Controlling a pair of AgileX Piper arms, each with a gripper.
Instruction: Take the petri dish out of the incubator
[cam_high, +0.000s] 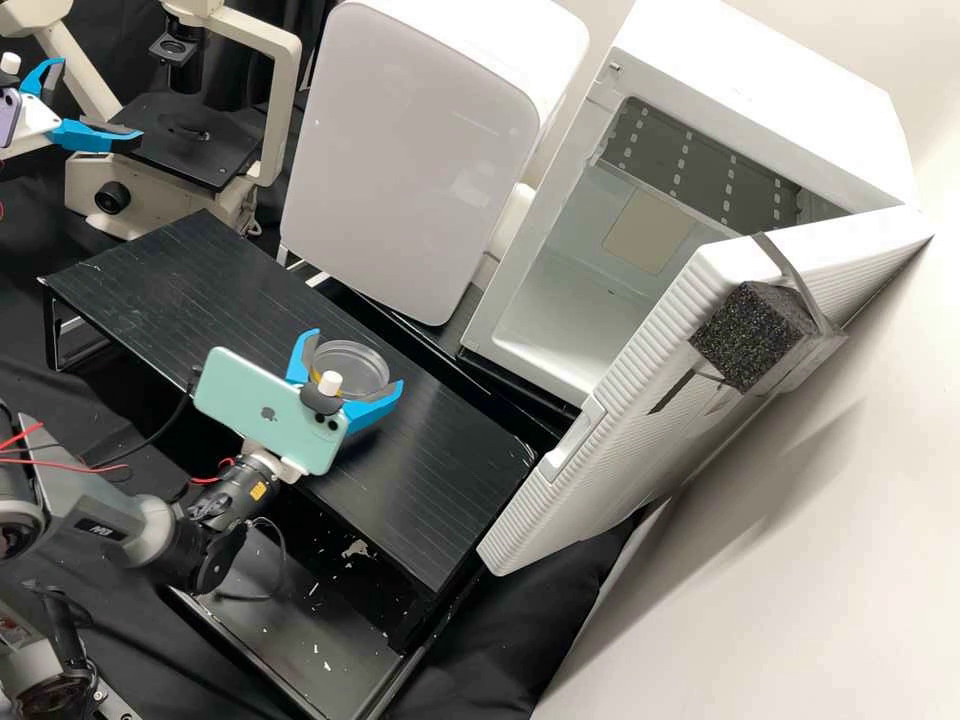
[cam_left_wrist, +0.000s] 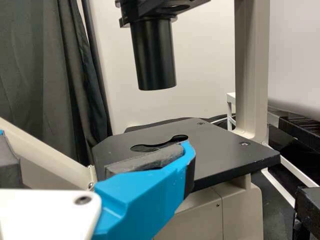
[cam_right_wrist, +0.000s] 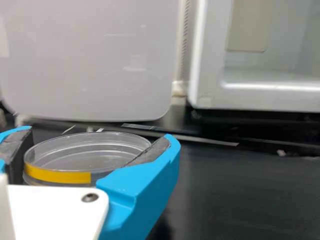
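Petri dish (cam_right_wrist: 87, 150): out of the incubator (cam_high: 780, 120); over the raised black platform (cam_high: 425, 500), btwn the R gripper's fingers, lid side up, approx level, yellow band round its side.
R gripper (cam_high: 356, 360): fingers (cam_right_wrist: 145, 195) clamped on the dish, one pad per side, as far as the R wrist & high views showed.
L gripper (cam_high: 98, 98): fingers (cam_left_wrist: 145, 200) apart, nothing btwn them; near the microscope (cam_left_wrist: 250, 75), well apart from the dish.
Incubator door (cam_high: 620, 440): swung open, foam block (cam_high: 745, 335) strapped on its outer face; dish well clear of the opening.
White box (cam_high: 400, 150): stood beside the incubator, front closed; prob no part in this job.
Done: removal itself, judging by dish pos. The wording only asked for "out", so the main goal was prob met.
Left: prob just set-down & release on the platform, if that was the intended spot; retreat of the R arm after. Door closing wasn't in the wording.
Dish underside: couldn't tell if it touched the platform or hung just above.
Progress est.: nearly complete, w/ release outstanding.
Next move, if placing: lower gently till the base sat flat, then spread the fingers evenly.
Risk: early release could've dropped or tipped the dish; a pad dragging on the rim could've shifted it.
L arm: prob no role req'd for what remained.
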